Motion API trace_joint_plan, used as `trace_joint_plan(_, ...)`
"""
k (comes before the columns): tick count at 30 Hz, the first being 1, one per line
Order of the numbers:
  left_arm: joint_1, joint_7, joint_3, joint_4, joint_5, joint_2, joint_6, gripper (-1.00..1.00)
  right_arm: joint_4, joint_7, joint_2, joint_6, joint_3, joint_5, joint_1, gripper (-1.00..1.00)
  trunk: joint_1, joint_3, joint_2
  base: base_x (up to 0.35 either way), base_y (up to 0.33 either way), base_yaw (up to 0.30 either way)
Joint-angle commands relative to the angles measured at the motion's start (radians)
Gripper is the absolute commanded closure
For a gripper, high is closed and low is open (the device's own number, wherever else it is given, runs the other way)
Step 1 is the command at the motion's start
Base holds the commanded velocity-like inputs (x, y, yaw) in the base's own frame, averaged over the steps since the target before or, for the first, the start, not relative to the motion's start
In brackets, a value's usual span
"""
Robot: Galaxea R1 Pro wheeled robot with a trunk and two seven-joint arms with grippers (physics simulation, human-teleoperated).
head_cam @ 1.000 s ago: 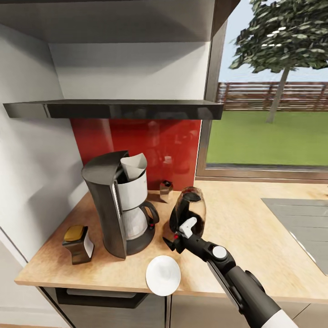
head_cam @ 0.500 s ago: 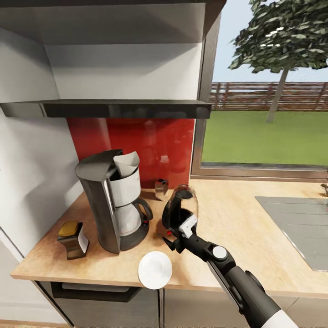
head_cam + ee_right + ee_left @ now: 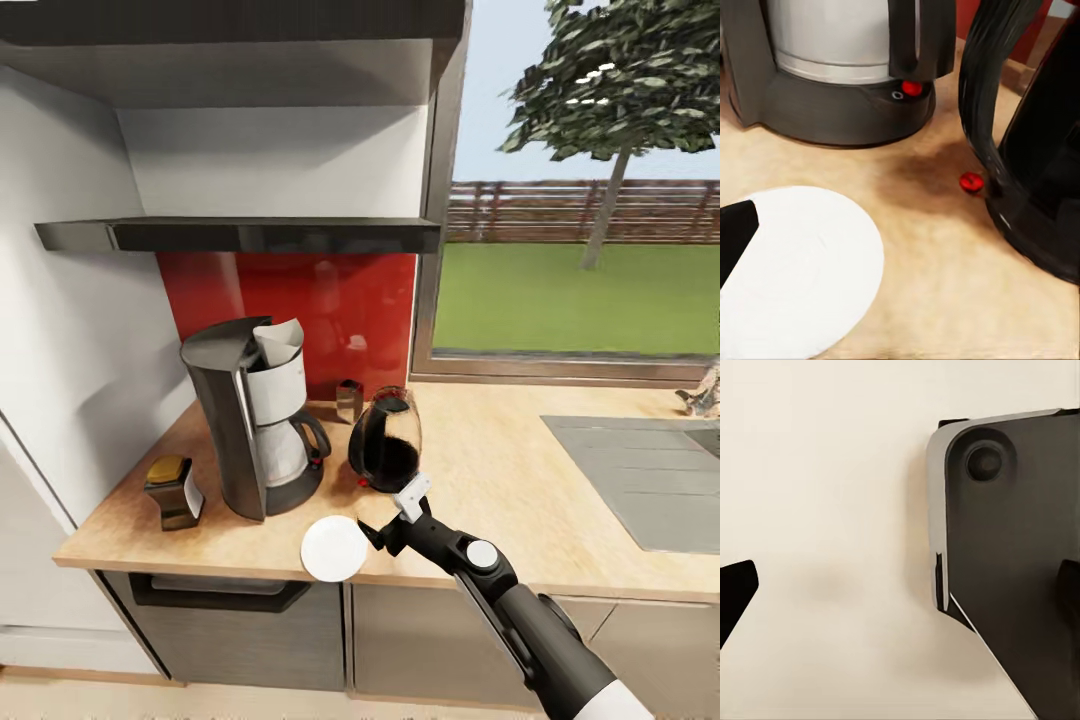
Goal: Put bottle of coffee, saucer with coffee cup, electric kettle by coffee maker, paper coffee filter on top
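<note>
The kettle (image 3: pixel 386 446) stands upright on the countertop (image 3: pixel 520 500), just right of the coffee maker (image 3: pixel 258 425), a narrow strip of wood between their bases. In the right wrist view its dark body (image 3: pixel 1039 142) and small red switch (image 3: pixel 971 181) sit beside the coffee maker's base (image 3: pixel 844 105), which carries a red switch of its own. The paper filter (image 3: pixel 280 341) sits in the top of the machine's white basket. The saucer (image 3: pixel 335 548) lies flat at the counter's front edge, in front of the gap between machine and kettle, and hangs slightly over the edge. The coffee bottle (image 3: pixel 173 491) stands on the counter left of the coffee maker, near the wall. A small brown box (image 3: pixel 349 400) sits behind, against the red backsplash (image 3: pixel 330 310). The black shelf (image 3: pixel 240 235) runs above.

The right gripper (image 3: pixel 385 528) hovers over the counter just in front of the kettle, touching nothing, its fingers released and empty, beside the saucer's right rim. The left gripper's state cannot be told; its wrist camera faces a pale floor (image 3: pixel 825 510) and a dark panel (image 3: pixel 1012 555). A steel sink (image 3: pixel 640 470) lies far right.
</note>
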Motion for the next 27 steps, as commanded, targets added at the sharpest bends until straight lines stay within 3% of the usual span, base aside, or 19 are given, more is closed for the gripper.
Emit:
trace_joint_plan(1,0.000,-0.007,0.008,-0.002,-0.006,0.000,-0.002,-1.00,-0.002,0.001,-0.001,0.006,0.001,-0.001,-0.001,-1.00,0.000,-0.002,-0.002,-0.140,-0.073,0.000)
trace_joint_plan(14,0.000,-0.007,0.010,-0.006,-0.006,0.000,-0.001,-1.00,-0.005,-0.001,0.000,0.004,-0.001,-0.002,-0.001,-1.00,0.000,-0.002,-0.002,-0.024,-0.012,0.000)
trace_joint_plan(23,-0.001,-0.007,0.008,-0.014,-0.006,0.000,-0.003,-1.00,-0.018,-0.005,-0.001,0.006,-0.005,-0.005,-0.001,-1.00,0.000,-0.002,-0.002,-0.232,-0.134,-0.003)
trace_joint_plan(27,-0.001,-0.007,0.008,-0.014,-0.006,0.001,-0.001,-1.00,-0.069,-0.005,-0.001,0.006,-0.007,-0.005,-0.001,-1.00,0.000,0.000,-0.002,-0.249,-0.063,-0.145)
